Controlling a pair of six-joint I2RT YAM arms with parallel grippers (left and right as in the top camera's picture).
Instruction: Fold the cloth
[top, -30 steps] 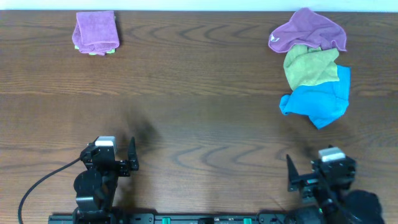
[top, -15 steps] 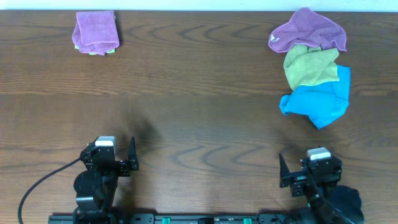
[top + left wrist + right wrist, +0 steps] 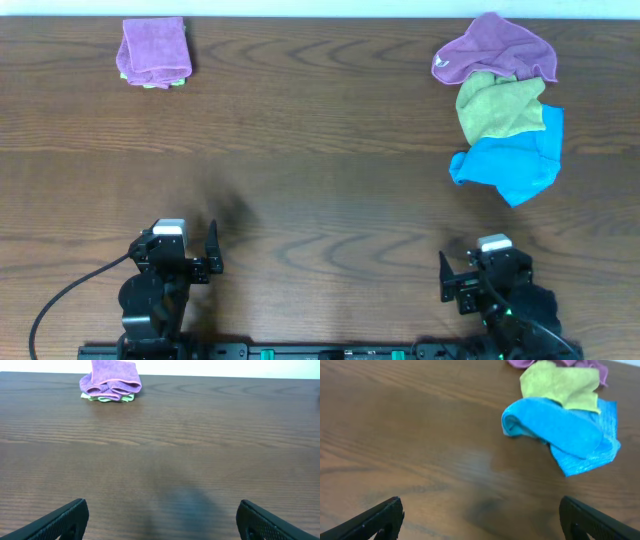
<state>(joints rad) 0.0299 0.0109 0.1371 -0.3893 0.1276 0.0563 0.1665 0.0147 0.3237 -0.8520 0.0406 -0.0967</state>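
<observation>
Green cloth [image 3: 500, 106] against the cloth [image 3: 497, 45]

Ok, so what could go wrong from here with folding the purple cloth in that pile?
The cloth lies crumpled against the olive-green cloth, so grabbing it may drag that along. It sits near the far edge of the table and could slide off. The folded purple cloth at far left could be mistaken for it.

One crumpled purple cloth [image 3: 497, 45], one folded purple cloth [image 3: 155, 48], one olive cloth [image 3: 498, 105], one blue cloth [image 3: 510, 160], seemingly one pale green cloth [image 3: 102, 398].
</observation>
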